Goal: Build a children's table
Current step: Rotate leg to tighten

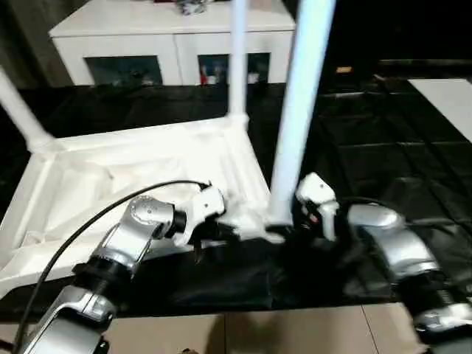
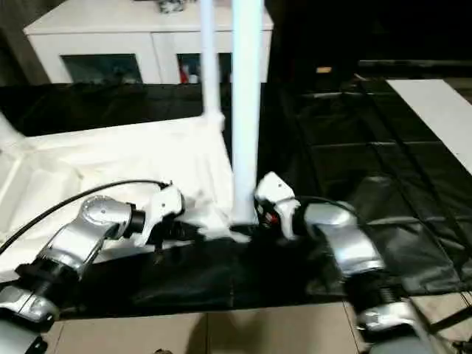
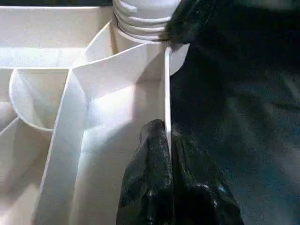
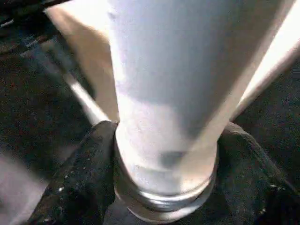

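Nearest, at the front corner of the white plastic rectangular table top (image 1: 110,177), lying ribbed underside up on the large black-covered table (image 1: 383,147): left gripper (image 3: 168,140) pinched shut on the top's thin side wall, one black finger (image 3: 150,159) inside the wall, the other outside it, just short of the corner socket. Right gripper (image 4: 164,187) at that same corner from the other side, black fingers (image 4: 79,178) spread around the base of a long white tapered round leg (image 1: 299,110), touching it on both sides just above its threaded end. Leg upright in the corner socket, tilted slightly. Beyond, a second white leg (image 1: 237,59) standing in the far corner socket, and a third (image 1: 18,110) slanting from the far left corner. Farthest, past the top, a white cabinet with glass doors (image 1: 177,44).
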Motion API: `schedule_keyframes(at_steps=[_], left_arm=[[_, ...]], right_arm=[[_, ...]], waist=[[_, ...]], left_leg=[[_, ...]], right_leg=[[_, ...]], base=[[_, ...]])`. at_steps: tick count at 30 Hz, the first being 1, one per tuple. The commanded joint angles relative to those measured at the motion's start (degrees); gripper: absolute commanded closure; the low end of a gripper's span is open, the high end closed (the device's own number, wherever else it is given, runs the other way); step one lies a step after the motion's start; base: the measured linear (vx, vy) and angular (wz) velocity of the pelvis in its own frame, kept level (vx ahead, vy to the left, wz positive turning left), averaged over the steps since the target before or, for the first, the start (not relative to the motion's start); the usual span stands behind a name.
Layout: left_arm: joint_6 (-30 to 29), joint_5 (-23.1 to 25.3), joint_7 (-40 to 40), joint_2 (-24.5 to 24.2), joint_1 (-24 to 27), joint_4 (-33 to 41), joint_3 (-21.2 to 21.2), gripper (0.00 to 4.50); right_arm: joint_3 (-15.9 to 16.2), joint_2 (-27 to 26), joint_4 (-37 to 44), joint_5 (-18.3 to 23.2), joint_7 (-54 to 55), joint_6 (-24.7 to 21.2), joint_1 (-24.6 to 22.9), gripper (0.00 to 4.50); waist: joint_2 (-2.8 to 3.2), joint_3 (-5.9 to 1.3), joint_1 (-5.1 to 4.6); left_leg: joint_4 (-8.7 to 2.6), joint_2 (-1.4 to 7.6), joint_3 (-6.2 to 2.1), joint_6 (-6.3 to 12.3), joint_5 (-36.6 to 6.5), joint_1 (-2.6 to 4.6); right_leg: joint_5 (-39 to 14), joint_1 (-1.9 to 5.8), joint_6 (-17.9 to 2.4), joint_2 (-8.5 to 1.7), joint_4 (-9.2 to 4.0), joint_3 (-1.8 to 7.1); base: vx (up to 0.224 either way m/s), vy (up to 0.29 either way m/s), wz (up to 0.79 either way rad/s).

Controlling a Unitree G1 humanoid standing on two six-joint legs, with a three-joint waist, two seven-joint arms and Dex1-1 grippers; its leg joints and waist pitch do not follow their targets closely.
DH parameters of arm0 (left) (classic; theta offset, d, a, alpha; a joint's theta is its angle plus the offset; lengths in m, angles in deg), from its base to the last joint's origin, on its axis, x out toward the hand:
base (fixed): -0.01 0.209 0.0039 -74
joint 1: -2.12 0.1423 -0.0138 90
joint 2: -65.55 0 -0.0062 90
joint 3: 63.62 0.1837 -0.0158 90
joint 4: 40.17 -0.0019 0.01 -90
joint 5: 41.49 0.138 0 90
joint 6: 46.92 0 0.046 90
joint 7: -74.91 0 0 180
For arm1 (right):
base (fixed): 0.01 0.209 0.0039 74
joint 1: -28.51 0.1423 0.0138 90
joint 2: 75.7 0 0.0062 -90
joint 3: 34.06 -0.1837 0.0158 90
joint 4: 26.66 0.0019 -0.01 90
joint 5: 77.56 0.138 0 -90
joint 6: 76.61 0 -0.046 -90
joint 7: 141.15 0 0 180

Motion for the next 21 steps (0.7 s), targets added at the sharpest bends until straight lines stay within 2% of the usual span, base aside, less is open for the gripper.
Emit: schedule_keyframes(at_steps=[1, 6, 7, 9, 10, 11, 12, 16, 17, 18, 20, 21], left_arm=[[0.32, -0.37, -6.70, 4.12, -1.15, -3.88, -0.69, 4.50], [-1.88, 1.30, -17.77, 9.10, -4.32, -7.80, -2.09, 4.50], [-2.76, 1.93, -24.77, 11.91, -6.37, -10.34, -3.59, 4.50], [-2.88, 2.25, -27.30, 12.97, -7.27, -11.52, -4.10, 4.50], [-2.67, 2.61, -29.94, 14.08, -8.42, -13.14, -4.45, 4.50], [-2.27, 2.97, -32.05, 15.17, -9.59, -14.65, -4.51, 4.50], [-1.95, 3.20, -33.22, 15.80, -10.28, -15.63, -4.57, 4.50], [-0.91, 3.93, -34.05, 16.53, -11.30, -17.35, -4.20, 4.50], [-0.53, 4.05, -33.44, 16.55, -11.36, -17.70, -4.04, 4.50], [-0.68, 4.00, -32.55, 16.33, -11.13, -17.48, -3.89, 4.50], [-0.46, 4.06, -30.70, 15.67, -10.58, -17.19, -3.64, 4.50], [-0.32, 4.02, -29.51, 15.21, -10.32, -17.20, -3.41, 4.50]], right_arm=[[-1.42, -2.64, -1.57, -1.28, 7.95, -1.22, 2.19, 1.80], [-3.06, -7.91, -4.79, -4.13, 21.62, -2.49, 4.04, 1.80], [-3.45, -10.18, -7.04, -6.45, 29.61, -1.86, 5.38, 1.80], [-3.74, -11.19, -7.93, -7.04, 32.70, -1.82, 5.93, 1.80], [-4.41, -12.63, -9.02, -7.48, 36.46, -2.01, 6.66, 1.80], [-4.41, -14.04, -10.25, -8.12, 39.42, -2.03, 7.54, 1.80], [-4.46, -14.93, -11.03, -8.47, 41.15, -1.95, 8.06, 1.80], [-3.79, -16.48, -12.18, -8.65, 41.04, -1.60, 8.75, 1.80], [-3.57, -16.82, -12.04, -8.24, 39.37, -1.34, 8.67, 1.80], [-4.20, -16.85, -11.36, -7.15, 38.14, -1.29, 8.33, 1.45], [-4.84, -16.08, -10.36, -5.92, 36.50, -0.81, 7.89, 1.45], [-4.91, -15.38, -10.16, -5.59, 35.52, -0.49, 7.83, 1.22]], waist=[[-1.11, -3.23, -0.27], [-1.16, -3.43, -0.45], [-0.97, -3.65, -0.40], [-1.05, -3.79, -0.60], [-1.10, -3.96, -0.33], [-1.05, -4.00, -0.29], [-1.06, -4.06, -0.34], [-1.08, -4.11, 0.01], [-0.95, -4.04, 0.02], [-1.00, -3.97, -0.03], [-1.07, -3.96, -0.01], [-1.07, -3.97, -0.02]], left_leg=[[-4.58, 4.06, -2.30, 1.14, -12.11, 1.02], [-4.35, 3.89, -2.12, 1.78, -9.82, 0.96], [-4.27, 3.94, -2.17, 1.97, -8.70, 0.93], [-4.13, 3.72, -2.08, 2.17, -6.91, 0.92], [-4.00, 3.76, -2.07, 2.96, -5.32, 0.80], [-3.87, 3.71, -2.04, 4.06, -4.22, 0.71], [-3.79, 3.60, -1.96, 4.40, -3.54, 0.69], [-3.55, 3.61, -1.96, 6.83, -2.82, 0.38], [-3.60, 3.67, -1.97, 6.93, -3.43, 0.44], [-3.65, 3.69, -1.96, 6.93, -3.94, 0.44], [-3.75, 3.81, -2.00, 6.45, -5.02, 0.51], [-3.75, 3.83, -2.04, 6.42, -4.88, 0.47]], right_leg=[[-13.99, 1.81, -12.99, -4.84, -4.73, 3.02], [-9.90, 1.87, -13.33, -4.83, -4.55, 3.15], [-8.66, 1.95, -13.51, -4.96, -4.44, 3.14], [-5.93, 1.93, -13.99, -4.74, -4.22, 3.11], [-3.61, 2.22, -14.20, -4.91, -4.02, 3.08], [-1.68, 2.25, -14.41, -4.88, -3.87, 3.05], [-0.87, 2.17, -14.54, -4.80, -3.80, 3.05], [0.71, 2.34, -14.57, -4.98, -3.70, 2.87], [-0.30, 2.29, -14.45, -4.96, -3.81, 2.82], [-0.94, 2.29, -14.36, -4.94, -3.94, 2.82], [-2.54, 2.36, -14.22, -4.97, -4.00, 2.79], [-2.37, 2.39, -14.20, -4.97, -3.94, 2.80]], base=[[0.000, 0.000, 0.00], [0.000, 0.000, 0.00], [0.000, 0.000, 0.00], [0.000, 0.000, 0.00], [0.000, 0.000, 0.00], [0.000, 0.000, 0.00], [0.000, 0.000, 0.00], [0.000, 0.000, 0.00], [0.000, 0.000, 0.00], [0.000, 0.000, 0.00], [0.000, 0.000, 0.00], [0.000, 0.000, 0.00]])
